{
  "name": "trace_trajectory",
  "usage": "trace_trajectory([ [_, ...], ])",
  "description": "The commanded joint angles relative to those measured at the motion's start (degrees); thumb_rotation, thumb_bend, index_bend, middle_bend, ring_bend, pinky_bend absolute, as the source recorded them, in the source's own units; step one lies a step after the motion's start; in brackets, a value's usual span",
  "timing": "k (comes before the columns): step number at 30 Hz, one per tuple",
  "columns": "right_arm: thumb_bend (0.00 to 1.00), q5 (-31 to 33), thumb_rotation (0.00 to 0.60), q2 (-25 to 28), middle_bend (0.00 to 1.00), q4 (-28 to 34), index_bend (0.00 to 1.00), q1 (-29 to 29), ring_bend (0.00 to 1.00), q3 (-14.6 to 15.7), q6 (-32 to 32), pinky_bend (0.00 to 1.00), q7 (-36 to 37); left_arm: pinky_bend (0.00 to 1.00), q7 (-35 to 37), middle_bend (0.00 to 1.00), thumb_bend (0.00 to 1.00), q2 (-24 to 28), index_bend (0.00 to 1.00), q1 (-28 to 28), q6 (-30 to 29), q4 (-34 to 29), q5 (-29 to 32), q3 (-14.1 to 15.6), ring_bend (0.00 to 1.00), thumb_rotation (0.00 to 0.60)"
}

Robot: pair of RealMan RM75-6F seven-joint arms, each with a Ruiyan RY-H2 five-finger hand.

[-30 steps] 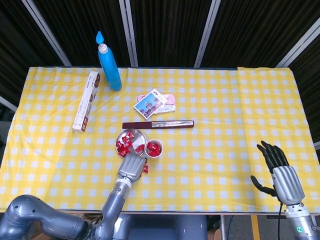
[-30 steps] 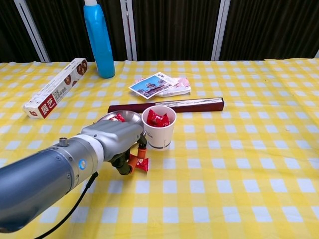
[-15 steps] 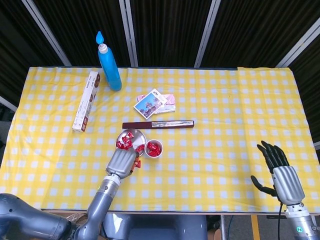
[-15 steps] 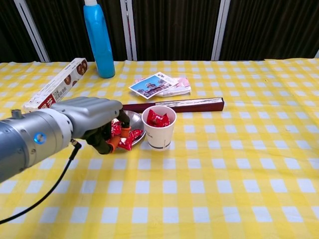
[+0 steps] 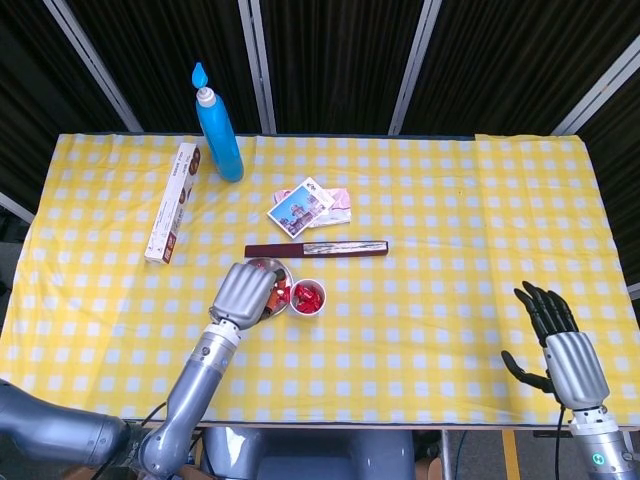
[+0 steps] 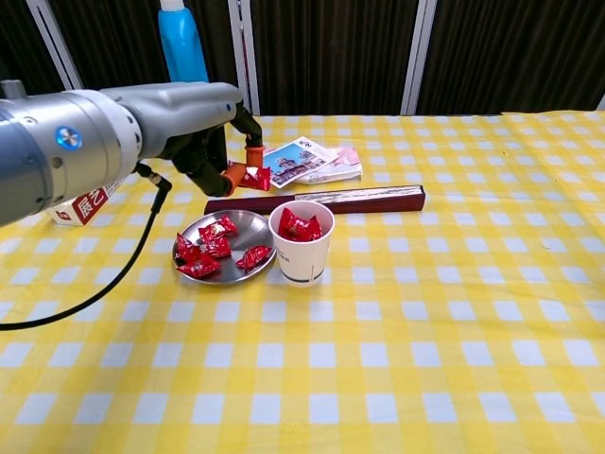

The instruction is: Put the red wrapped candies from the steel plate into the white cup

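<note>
You raised the left robot hand [image 6: 203,142], pinching a red wrapped candy [image 6: 253,177], above the steel plate [image 6: 248,229] for the white cup [image 6: 302,253]; right robot hand [image 5: 560,345] idle, fingers apart.

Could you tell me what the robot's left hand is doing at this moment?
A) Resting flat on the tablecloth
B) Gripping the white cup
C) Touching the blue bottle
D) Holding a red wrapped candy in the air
D: in the chest view the left hand pinches a red wrapped candy in its fingertips, raised above the steel plate and beside the white cup.
</note>
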State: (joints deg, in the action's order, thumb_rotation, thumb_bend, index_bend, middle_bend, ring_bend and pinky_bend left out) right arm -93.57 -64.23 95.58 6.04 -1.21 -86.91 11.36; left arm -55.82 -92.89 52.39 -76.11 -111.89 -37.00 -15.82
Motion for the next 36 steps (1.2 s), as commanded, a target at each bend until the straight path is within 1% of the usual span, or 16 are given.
trace_trajectory([
  [1, 0.39, 0.07, 0.600, 0.05, 0.00, 0.00, 0.00, 0.00, 0.00, -0.03, 0.02, 0.00, 0.12, 1.00, -1.49, 1.00, 0.61, -2.36, 0.52, 3.09, 2.47, 4.60, 3.03, -1.71, 1.00, 0.600],
  [7, 0.39, 0.31, 0.600, 0.22, 0.00, 0.02, 0.00, 0.06, 0.00, -0.19, 0.06, 0.00, 0.66, 1.00, -3.04, 1.00, 0.61, -6.26, 0.52, 6.63, 4.54, 10.73, 6.52, -2.30, 1.00, 0.600],
  [10, 0.39, 0.36, 0.600, 0.34, 0.00, 0.07, 0.00, 0.10, 0.00, -0.21, 0.14, 0.00, 0.93, 1.00, -3.29, 1.00, 0.60, -7.78, 0.52, 7.72, 4.89, 12.91, 7.14, -2.19, 1.00, 0.600],
  [15, 0.39, 0.34, 0.600, 0.41, 0.00, 0.09, 0.00, 0.17, 0.00, -0.25, 0.19, 0.00, 1.11, 1.00, -3.07, 1.00, 0.57, -9.20, 0.51, 8.79, 5.48, 15.09, 7.65, -2.04, 1.00, 0.600],
  [17, 0.39, 0.33, 0.600, 0.43, 0.00, 0.12, 0.00, 0.17, 0.00, -0.25, 0.19, 0.00, 1.14, 1.00, -2.98, 1.00, 0.54, -9.45, 0.51, 9.05, 5.67, 15.56, 7.81, -1.93, 1.00, 0.600],
  [22, 0.39, 0.33, 0.600, 0.42, 0.00, 0.13, 0.00, 0.16, 0.00, -0.23, 0.22, 0.00, 1.05, 1.00, -2.34, 1.00, 0.41, -9.51, 0.48, 9.26, 5.84, 15.92, 7.62, -1.57, 1.00, 0.600],
  [29, 0.39, 0.27, 0.600, 0.34, 0.00, 0.13, 0.00, 0.15, 0.00, -0.20, 0.21, 0.00, 0.78, 1.00, -0.34, 1.00, 0.33, -8.35, 0.46, 8.67, 5.37, 14.41, 6.16, -1.55, 1.00, 0.600],
  [36, 0.39, 0.21, 0.600, 0.28, 0.00, 0.09, 0.00, 0.16, 0.00, -0.17, 0.23, 0.00, 0.65, 1.00, 0.80, 1.00, 0.28, -6.72, 0.43, 8.03, 4.66, 13.11, 5.49, -1.39, 1.00, 0.600],
])
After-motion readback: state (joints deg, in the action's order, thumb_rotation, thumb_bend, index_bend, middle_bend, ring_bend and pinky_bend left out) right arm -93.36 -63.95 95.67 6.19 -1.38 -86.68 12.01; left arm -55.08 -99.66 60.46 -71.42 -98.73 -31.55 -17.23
